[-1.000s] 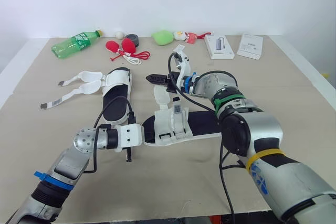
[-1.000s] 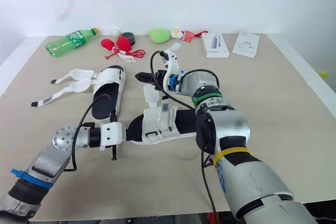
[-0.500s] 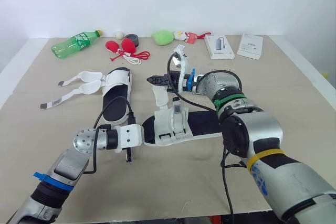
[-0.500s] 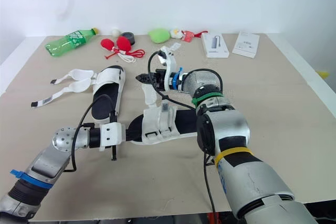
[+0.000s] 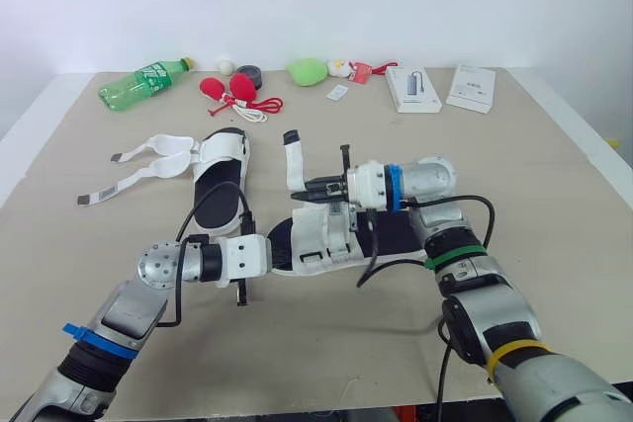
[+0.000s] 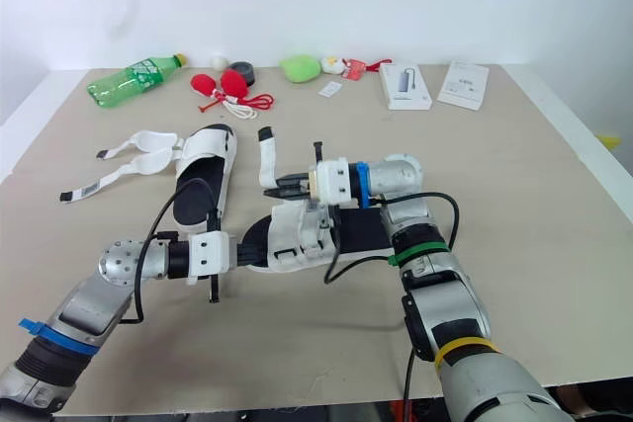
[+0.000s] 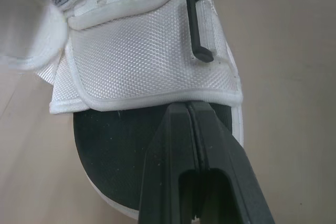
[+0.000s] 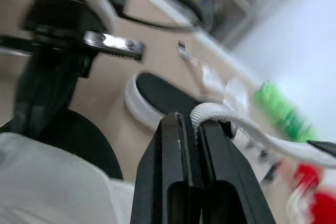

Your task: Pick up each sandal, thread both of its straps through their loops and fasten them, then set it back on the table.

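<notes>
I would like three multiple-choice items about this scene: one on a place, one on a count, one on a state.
1. Where on the table lies the green bottle? A far left corner; B near right edge; C centre.
2. How many sandals are there? A one; B two; C three.
3. The right gripper is: A open; B shut on a white strap; C shut on the bottle.
Key: 1A, it lies at the back left. 2B, near sandal and far sandal. 3B, the strap sits between its fingers.
</notes>
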